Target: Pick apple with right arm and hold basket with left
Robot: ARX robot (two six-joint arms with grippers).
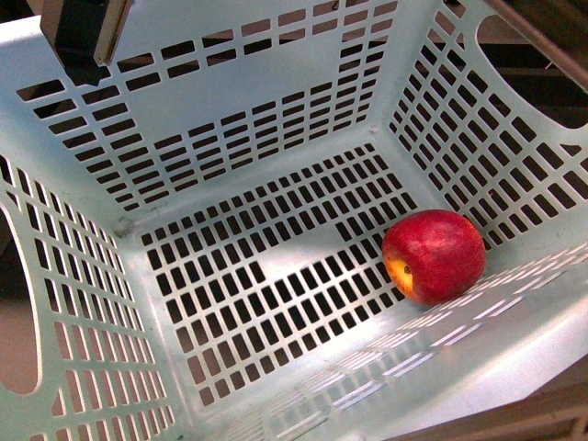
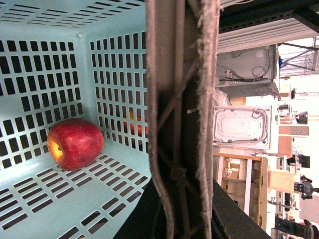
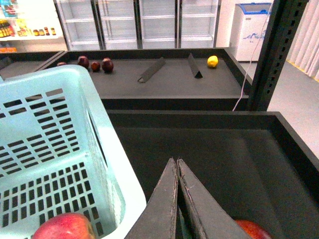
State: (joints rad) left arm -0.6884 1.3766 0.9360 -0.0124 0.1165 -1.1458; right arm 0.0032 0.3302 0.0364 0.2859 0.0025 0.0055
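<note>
At the far-left rim of the basket, left gripper, grip impossible to judge. Inside, by the floor's right corner, apple, apparently already picked and dropped in. Outside the right wall, right gripper, pressed together, empty. Remaining: steadying the basket.

The right claw and picture edge hide most of a red fruit.

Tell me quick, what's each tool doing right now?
Left tool: closed on the basket wall.
Right tool: closed, empty.
</note>
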